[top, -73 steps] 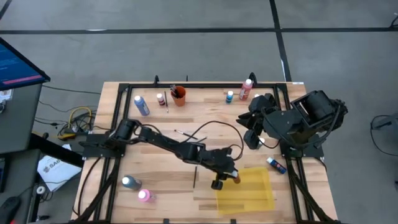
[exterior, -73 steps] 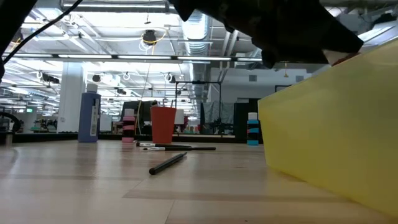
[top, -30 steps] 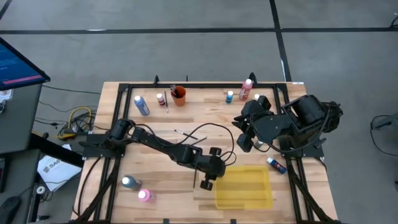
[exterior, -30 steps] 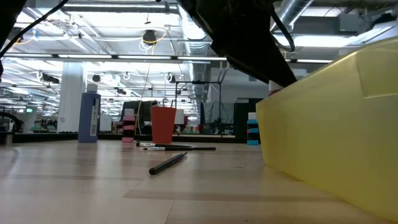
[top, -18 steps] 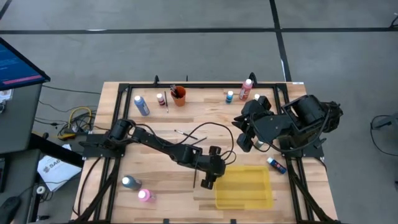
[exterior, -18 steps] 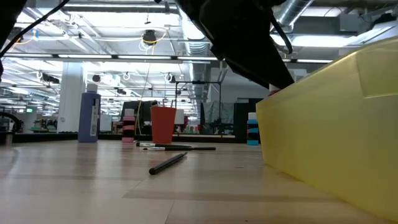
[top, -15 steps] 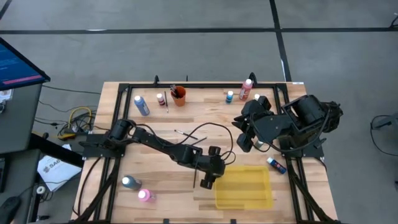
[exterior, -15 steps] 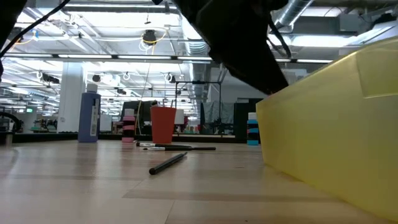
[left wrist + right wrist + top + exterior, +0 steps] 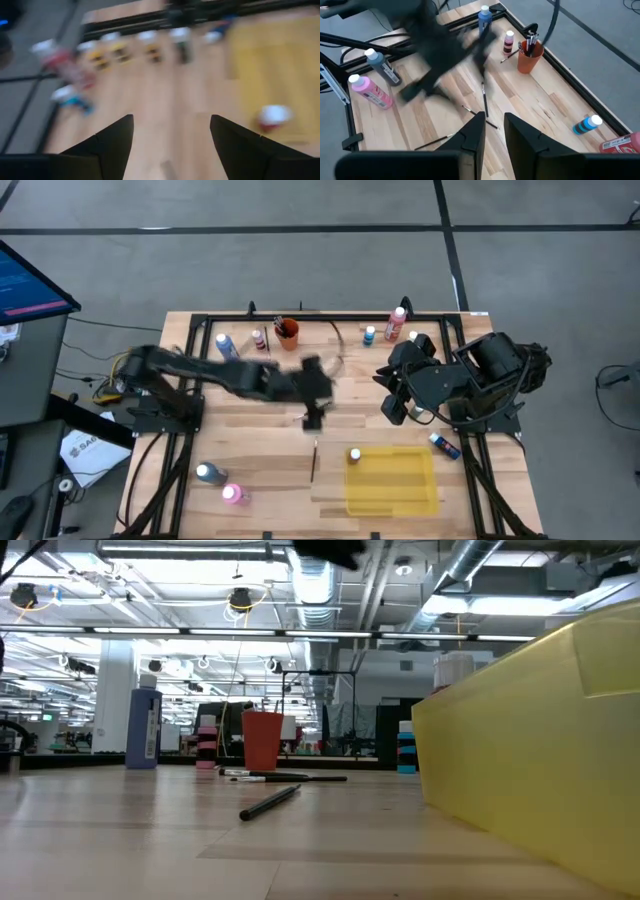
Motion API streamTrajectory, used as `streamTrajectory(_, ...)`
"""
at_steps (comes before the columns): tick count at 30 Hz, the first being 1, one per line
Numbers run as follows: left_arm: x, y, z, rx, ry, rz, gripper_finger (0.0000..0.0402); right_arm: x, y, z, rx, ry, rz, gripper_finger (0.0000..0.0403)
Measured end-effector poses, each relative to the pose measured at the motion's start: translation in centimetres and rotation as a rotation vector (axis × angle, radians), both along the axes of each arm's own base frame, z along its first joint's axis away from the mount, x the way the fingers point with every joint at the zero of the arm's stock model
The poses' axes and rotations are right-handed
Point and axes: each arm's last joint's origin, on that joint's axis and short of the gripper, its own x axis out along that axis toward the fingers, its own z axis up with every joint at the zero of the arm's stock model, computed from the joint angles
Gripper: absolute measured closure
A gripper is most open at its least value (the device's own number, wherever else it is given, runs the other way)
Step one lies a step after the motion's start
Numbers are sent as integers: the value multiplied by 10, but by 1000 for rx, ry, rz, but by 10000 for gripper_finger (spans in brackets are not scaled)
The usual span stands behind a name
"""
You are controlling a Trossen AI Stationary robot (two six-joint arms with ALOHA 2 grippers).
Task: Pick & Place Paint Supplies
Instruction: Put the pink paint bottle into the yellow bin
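the wooden table (image 9: 250, 470) fills the middle of the high view, with the flat yellow tray (image 9: 400, 490) at its lower right. the left arm stretches in from the left edge as a smear, its left gripper (image 9: 312, 418) hanging over the table's centre with the fingers (image 9: 112, 137) spread wide and nothing between them. the right arm is bunched at the right edge, its right gripper (image 9: 392, 408) held above the table, fingers (image 9: 474, 131) close together with only a thin gap, gripping nothing. a white-capped bottle (image 9: 354, 454) stands in the tray's upper left corner. along the top edge sit a blue bottle (image 9: 227, 348), the orange cup (image 9: 288, 334) and a red bottle (image 9: 396, 323). a pink bottle (image 9: 232, 494) lies at the lower left. a dark paintbrush (image 9: 313, 462) lies just left of the tray.
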Motion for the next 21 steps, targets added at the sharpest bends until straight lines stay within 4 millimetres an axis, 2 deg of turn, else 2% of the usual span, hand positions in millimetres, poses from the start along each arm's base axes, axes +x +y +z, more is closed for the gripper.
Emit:
streamTrajectory(3,-39,41,7,-5,-25,143,144,0,0,0,0,0,0,335)
streamTrajectory(5,-68,67,4,-12,-37,242,144,0,0,0,-3,2,3,335)
streamTrajectory(8,-110,100,-15,-14,-10,378,144,0,0,0,-7,4,7,335)
streamTrajectory(11,-142,126,-36,-29,-4,481,144,0,0,0,-24,12,22,335)
streamTrajectory(13,-156,141,-49,-62,-42,521,144,0,0,0,-35,18,33,335)
streamTrajectory(16,-166,156,-66,-95,-79,552,144,1,-3,0,-39,21,26,335)
streamTrajectory(21,-173,175,-88,-66,10,596,144,3,-8,0,-49,26,15,335)
